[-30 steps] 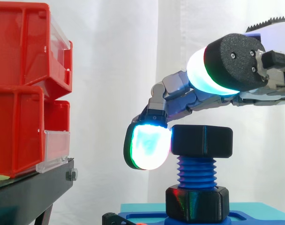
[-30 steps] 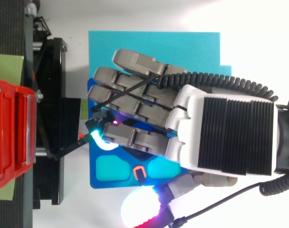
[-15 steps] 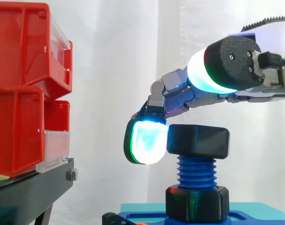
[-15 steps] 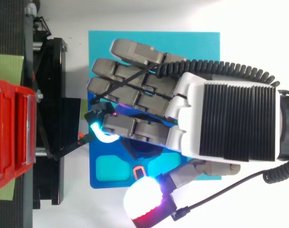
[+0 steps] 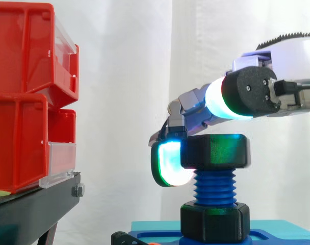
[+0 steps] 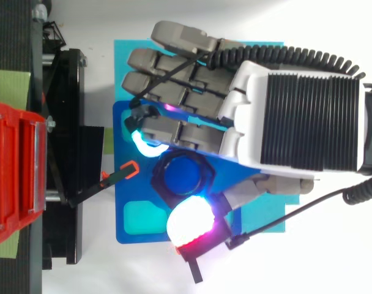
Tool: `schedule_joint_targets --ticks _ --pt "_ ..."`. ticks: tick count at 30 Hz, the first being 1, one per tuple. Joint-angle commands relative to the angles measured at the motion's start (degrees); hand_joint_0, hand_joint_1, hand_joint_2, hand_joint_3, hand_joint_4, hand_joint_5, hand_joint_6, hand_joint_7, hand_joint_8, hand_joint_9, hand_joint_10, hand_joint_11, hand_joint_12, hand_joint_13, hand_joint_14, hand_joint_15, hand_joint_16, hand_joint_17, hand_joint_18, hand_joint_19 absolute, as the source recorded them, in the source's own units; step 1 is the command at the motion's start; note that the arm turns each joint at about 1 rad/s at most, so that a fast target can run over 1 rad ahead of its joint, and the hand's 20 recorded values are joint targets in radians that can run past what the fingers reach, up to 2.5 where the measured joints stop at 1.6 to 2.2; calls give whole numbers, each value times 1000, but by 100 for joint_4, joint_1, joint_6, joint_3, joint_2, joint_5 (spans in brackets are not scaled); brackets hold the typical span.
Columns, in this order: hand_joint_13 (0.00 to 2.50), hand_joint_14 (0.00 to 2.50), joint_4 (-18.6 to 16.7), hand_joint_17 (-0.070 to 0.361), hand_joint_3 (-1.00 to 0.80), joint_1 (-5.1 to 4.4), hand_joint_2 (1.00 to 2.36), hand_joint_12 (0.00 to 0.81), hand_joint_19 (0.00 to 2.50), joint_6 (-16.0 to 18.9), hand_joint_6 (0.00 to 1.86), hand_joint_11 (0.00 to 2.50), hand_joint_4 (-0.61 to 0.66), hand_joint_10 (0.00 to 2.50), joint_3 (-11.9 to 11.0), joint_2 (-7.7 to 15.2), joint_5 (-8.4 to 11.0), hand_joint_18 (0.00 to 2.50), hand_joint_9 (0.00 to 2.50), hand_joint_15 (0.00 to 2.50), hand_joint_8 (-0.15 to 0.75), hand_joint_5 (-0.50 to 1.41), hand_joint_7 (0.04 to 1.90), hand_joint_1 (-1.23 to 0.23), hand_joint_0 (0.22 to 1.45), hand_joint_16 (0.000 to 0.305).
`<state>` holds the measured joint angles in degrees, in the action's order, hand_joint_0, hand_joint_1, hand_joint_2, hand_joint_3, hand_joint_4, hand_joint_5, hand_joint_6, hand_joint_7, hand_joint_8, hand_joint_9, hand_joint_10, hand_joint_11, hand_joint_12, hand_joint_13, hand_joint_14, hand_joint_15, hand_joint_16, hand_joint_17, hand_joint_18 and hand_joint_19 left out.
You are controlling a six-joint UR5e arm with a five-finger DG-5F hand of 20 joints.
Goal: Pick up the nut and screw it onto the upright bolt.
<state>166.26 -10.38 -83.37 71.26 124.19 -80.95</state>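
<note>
Close level side camera, overhead camera; shared bolt.

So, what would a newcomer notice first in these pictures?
The hand with its glowing pads, reaching in from the right and curled over the black nut on top of the blue bolt. Next, the red bins stacked at the left.

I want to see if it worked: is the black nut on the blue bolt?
On. The nut sits level around the top of the upright bolt, and the hand has one fingertip beside it.
</note>
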Motion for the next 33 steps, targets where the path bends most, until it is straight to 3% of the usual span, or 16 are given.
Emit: schedule_joint_targets --ticks 1,5,17,22,28,33 --pt "318 0 125 86 -500 53 1000 330 0 -3 501 0 281 0 -7 0 -44 117 390 0 300 -111 1348 -109 511 38" --pt "333 0 143 85 -500 88 1000 328 0 -3 513 0 279 0 -7 0 -79 129 415 0 307 -106 1385 -112 512 38" --pt "396 0 152 76 -500 211 1000 304 0 -100 617 0 308 0 -33 -8 -211 189 489 0 321 -88 1243 -103 518 34" --pt "399 0 319 75 -500 317 1000 302 0 -179 519 0 286 0 -261 0 -378 198 497 0 318 -87 1379 -72 520 33" --pt "391 0 433 78 -500 422 1000 305 0 -337 504 0 313 0 -446 0 -518 184 472 0 305 -136 1065 -52 515 34" --pt "358 0 345 82 -500 475 1000 317 0 -425 503 0 255 0 -481 0 -650 146 431 0 285 -162 830 -41 508 37"
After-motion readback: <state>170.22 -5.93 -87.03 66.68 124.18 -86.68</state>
